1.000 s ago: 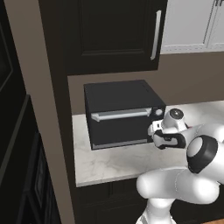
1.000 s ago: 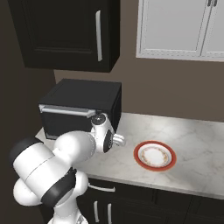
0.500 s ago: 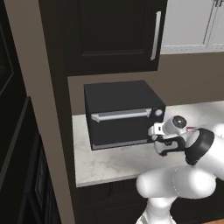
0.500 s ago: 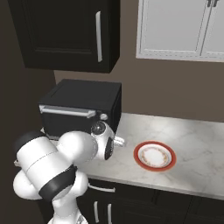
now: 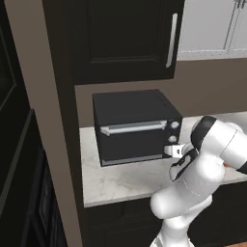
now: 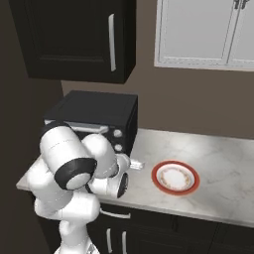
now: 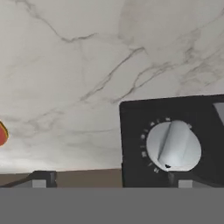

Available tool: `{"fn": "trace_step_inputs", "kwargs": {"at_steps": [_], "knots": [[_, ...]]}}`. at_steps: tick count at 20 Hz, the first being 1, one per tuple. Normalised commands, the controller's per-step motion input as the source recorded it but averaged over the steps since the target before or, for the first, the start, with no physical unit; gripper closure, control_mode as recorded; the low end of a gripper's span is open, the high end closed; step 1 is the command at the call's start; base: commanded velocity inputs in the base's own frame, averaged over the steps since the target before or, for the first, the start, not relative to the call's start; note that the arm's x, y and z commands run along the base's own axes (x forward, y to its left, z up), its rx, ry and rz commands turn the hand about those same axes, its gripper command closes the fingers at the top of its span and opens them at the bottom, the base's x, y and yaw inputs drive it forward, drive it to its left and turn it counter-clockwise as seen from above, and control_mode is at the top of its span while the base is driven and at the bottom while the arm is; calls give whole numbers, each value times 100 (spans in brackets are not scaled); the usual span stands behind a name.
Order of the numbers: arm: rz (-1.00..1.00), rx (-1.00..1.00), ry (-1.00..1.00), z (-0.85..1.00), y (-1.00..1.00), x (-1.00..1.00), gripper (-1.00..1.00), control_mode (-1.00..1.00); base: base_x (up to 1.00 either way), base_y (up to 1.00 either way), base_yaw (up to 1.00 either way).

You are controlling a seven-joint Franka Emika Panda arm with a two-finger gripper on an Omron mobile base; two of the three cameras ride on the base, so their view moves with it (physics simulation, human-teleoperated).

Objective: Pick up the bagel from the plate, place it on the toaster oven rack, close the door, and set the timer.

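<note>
A pale marbled kitchen counter (image 6: 218, 158) under dark wall cabinets carried a black box-shaped toaster oven (image 5: 136, 126) whose black door (image 5: 130, 140), with its long silver bar handle, stood shut, and a round white plate with a red-orange rim (image 6: 175, 177) lay well to its right, apparently empty, so the bagel presumably sat hidden inside the oven. The two-finger gripper (image 7: 111, 178), jaws wide apart and holding nothing, hung just before the silver timer knob (image 7: 173, 145). Risk: approached off-centre, the fingers could close beside the knob and slip, leaving the timer unset.
</note>
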Motion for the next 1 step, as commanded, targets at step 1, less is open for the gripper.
{"fn": "trace_step_inputs", "kwargs": {"at_steps": [1], "knots": [[-1,-2,65,-100,-9,4,-100,-100,0,0,0]]}}
